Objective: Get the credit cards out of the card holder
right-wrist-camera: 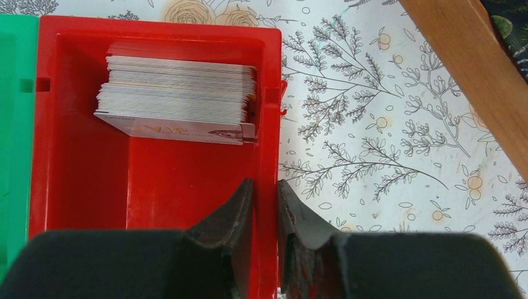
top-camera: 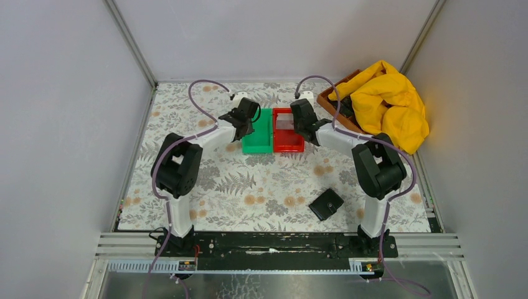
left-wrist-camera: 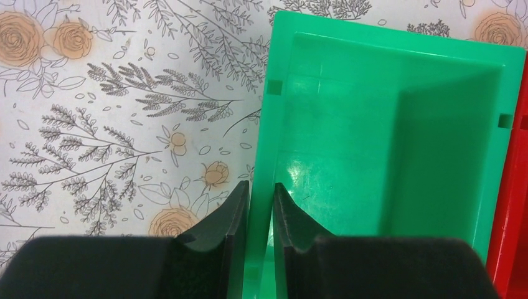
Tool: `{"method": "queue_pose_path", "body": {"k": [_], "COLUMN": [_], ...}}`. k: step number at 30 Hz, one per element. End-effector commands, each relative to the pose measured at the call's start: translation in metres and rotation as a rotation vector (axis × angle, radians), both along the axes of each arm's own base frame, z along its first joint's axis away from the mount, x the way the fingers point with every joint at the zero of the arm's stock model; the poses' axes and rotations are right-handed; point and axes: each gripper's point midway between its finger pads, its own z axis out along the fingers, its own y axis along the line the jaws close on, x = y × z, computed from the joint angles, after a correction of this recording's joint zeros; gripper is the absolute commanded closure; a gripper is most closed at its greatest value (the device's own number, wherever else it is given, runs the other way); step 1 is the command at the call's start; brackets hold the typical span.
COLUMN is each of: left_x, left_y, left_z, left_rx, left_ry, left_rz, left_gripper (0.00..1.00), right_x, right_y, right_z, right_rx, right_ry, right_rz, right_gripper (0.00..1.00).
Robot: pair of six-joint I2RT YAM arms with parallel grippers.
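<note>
Currently | left gripper (left-wrist-camera: 260, 187) pinches wall of green plastic bin (left-wrist-camera: 373, 124) | right gripper (right-wrist-camera: 264, 184) pinches wall of red plastic bin (right-wrist-camera: 155, 187) | moving both together

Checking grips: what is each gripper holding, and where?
Left gripper pinches the green bin by its left wall; right gripper, the red bin by its right wall.

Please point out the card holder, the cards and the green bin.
card holder (top-camera: 326, 204): top external view, its cover.
cards (right-wrist-camera: 180, 93): right wrist view, stack's top edges.
green bin (left-wrist-camera: 330, 124): left wrist view, bare inside.
</note>
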Motion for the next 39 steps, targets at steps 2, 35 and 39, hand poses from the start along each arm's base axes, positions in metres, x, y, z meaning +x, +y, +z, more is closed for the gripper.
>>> {"method": "queue_pose_path", "body": {"k": [2,35,39], "left_x": [0.019,0.02,0.02], "left_y": [0.003,-0.002,0.0], "left_z": [-0.012,-0.013,-0.008], "left_rx": [-0.013,-0.043,-0.036], "left_ry": [0.009,0.02,0.008], "left_rz": [0.06,0.004,0.005], "left_gripper": [0.86,0.59,0.53], "right_x": [0.004,-0.001,-0.002], "right_y": [0.012,0.013,0.013], "right_z": [0.007,0.015,0.019], "right_rx": [0.013,0.03,0.031], "right_ry": [0.016,0.031,0.024], "right_rz": [0.052,0.066,0.066], "right_gripper": [1.0,0.61,0.58]}}
